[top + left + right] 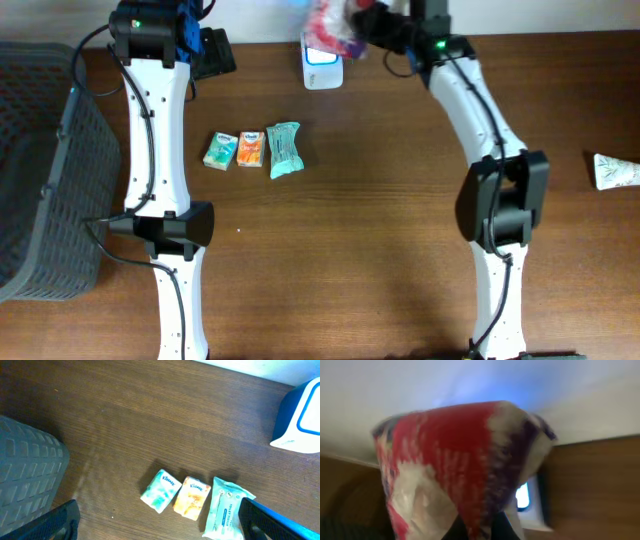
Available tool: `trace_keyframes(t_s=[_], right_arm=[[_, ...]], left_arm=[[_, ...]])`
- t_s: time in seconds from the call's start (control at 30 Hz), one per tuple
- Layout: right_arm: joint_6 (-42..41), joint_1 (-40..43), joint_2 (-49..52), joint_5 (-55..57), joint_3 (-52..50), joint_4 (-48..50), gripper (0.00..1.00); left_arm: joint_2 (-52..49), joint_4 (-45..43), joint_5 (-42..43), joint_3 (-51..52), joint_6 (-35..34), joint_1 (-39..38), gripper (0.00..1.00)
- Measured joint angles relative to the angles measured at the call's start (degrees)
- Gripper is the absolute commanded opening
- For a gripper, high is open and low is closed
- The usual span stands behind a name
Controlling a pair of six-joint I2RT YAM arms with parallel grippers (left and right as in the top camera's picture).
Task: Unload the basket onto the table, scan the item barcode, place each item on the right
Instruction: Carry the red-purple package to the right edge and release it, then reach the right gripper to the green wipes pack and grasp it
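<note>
Red, white and purple crinkly packet (330,28) hangs over the white-and-blue scanner (322,68) at the far edge of the brown wooden counter (380,200), pinched in the closed right jaws. Left jaws gape wide and empty above two small tissue packs (161,491) (their Kleenex print reads only in the left wrist view).

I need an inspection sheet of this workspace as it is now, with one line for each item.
Surface: brown wooden table, no spill seen.
Job's things: red, white and purple packet held above the white and blue scanner.
Clutter: green Kleenex pack, orange Kleenex pack and teal wipes pack in a row; white item at the right edge.
Grippers: left gripper open, holding nothing; right gripper shut on the packet.
Cables: black cables along the left arm.
Surroundings: grey basket at the table's left side.
</note>
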State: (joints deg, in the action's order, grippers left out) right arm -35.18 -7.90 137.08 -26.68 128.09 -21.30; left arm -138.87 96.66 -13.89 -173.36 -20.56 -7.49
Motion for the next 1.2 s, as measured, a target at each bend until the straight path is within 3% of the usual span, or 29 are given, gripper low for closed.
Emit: trace_keyframes(t_s=[0.13,0.2,0.27,0.33,0.43,0.47,0.63,0.7,0.73,0.77,0.87,0.97,1.1,1.2], right_arm=[[-7.1,18.1,0.0,0.7,-0.4,-21.2,0.04],[-8.4,30.5,0.0,1.5,-0.5,-29.3,0.04],[-8.6,37.6,0.0,1.8,-0.5,-33.2,0.04],[-8.5,43.7,0.0,3.8,-0.5,-34.3,0.15],[-8.5,48.1,0.0,10.8,-0.5,-33.9,0.59],[-8.3,48.0,0.0,11.7,-0.5,-33.8,0.65],[0.0,47.9,-1.2,6.2,0.2,-37.3,0.70],[5.4,45.7,-7.1,0.0,0.3,-38.2,0.72],[10.2,43.3,-10.9,-6.4,1.0,-38.7,0.89],[17.4,37.3,-13.7,-14.8,1.7,-42.7,0.98],[26.7,16.5,-13.4,-16.0,-0.2,-44.2,0.99],[27.0,-5.0,-8.1,-5.5,-0.5,-38.7,0.99],[22.3,-14.0,1.7,-6.2,-0.6,-33.6,0.98],[19.6,-17.6,6.7,-6.6,-0.6,-31.3,0.83]], left_arm=[[0.0,0.1,0.0,0.0,0.0,0.0,0.99],[0.0,0.0,0.0,0.0,0.0,0.0,0.99],[0.0,0.0,0.0,0.0,0.0,0.0,0.99],[0.0,0.0,0.0,0.0,0.0,0.0,0.99],[0.0,0.0,0.0,0.0,0.0,0.0,0.99],[0.0,0.0,0.0,0.0,0.0,0.0,0.99],[0.0,0.0,0.0,0.0,0.0,0.0,0.99],[0.0,0.0,0.0,0.0,0.0,0.0,0.99],[0.0,0.0,0.0,0.0,0.0,0.0,0.99],[0.0,0.0,0.0,0.0,0.0,0.0,0.99],[0.0,0.0,0.0,0.0,0.0,0.0,0.99],[0.0,0.0,0.0,0.0,0.0,0.0,0.99],[0.0,0.0,0.0,0.0,0.0,0.0,0.99],[0.0,0.0,0.0,0.0,0.0,0.0,0.99]])
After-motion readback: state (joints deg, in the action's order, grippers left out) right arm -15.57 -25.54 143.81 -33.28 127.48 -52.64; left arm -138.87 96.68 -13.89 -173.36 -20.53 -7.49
